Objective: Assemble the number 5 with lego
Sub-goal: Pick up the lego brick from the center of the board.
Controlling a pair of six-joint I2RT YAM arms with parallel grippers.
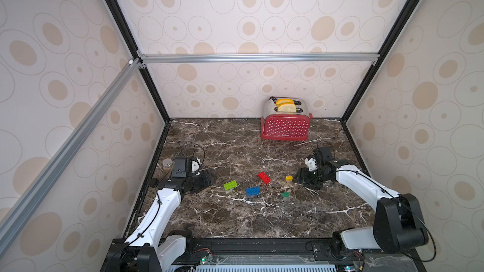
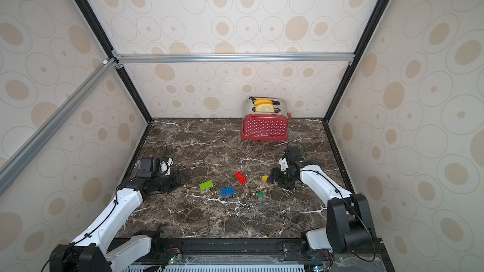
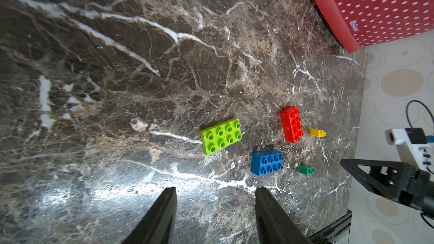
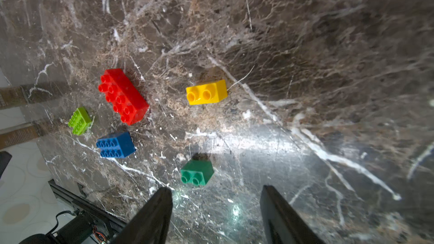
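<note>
Five lego bricks lie apart; left fingers and right fingers gape empty.

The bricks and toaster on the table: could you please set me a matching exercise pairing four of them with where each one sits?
Things:
1 lime-green brick
2 yellow brick
3 blue brick
4 toaster

Places:
A at the far edge of the table
B brick nearest the right gripper
C between the dark-green brick and the lime-green brick
D brick nearest the left gripper

Pairs: 1-D, 2-B, 3-C, 4-A
</note>
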